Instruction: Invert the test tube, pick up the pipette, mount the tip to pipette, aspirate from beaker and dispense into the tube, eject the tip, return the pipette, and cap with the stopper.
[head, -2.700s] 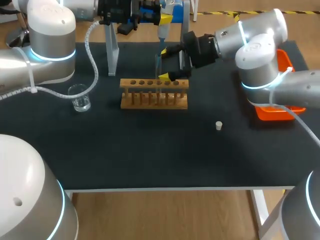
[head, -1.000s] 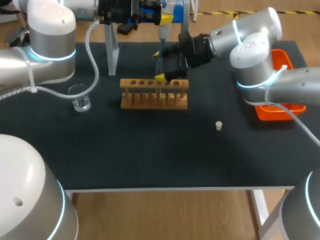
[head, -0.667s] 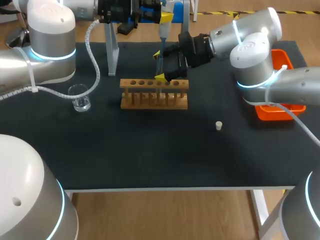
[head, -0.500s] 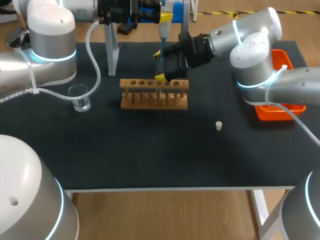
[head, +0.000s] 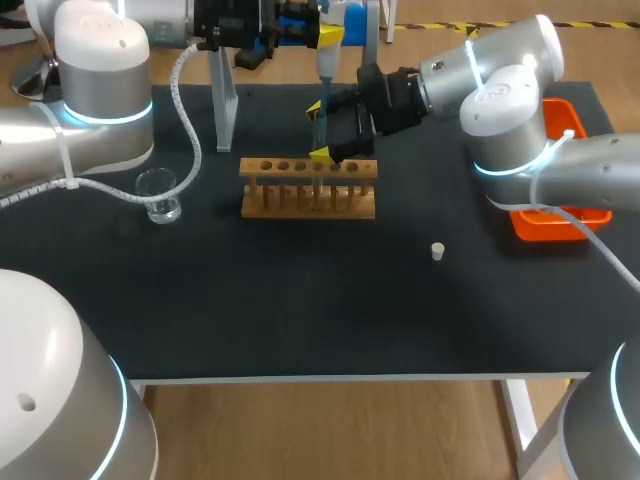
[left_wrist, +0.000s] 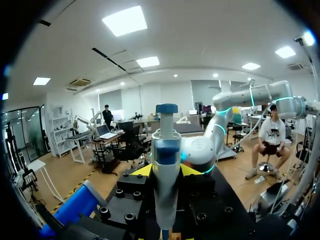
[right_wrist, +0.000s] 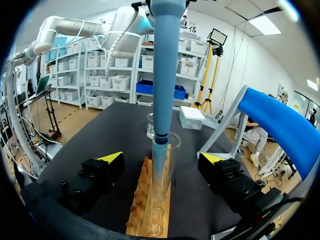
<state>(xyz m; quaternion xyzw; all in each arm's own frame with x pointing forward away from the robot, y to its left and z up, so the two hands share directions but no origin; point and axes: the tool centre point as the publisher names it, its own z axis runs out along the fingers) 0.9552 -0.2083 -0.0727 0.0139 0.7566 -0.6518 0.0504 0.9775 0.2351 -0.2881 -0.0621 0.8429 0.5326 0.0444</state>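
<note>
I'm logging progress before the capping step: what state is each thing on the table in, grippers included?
Pipette: clamped upright in the left gripper, tip mounted, down inside the tube.
Test tube: upright in the rack, mouth up, uncapped.
Stopper: loose on the table.
Beaker: upright.
Right gripper: open, fingers either side of the tube, not touching.

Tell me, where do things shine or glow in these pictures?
Head view: pale blue rings glow on the left arm and the right arm, and the glass beaker catches light against the dark table. Right wrist view: the test tube is see-through, so the pipette tip shows inside it. Left wrist view: the pipette is brightly lit.
</note>
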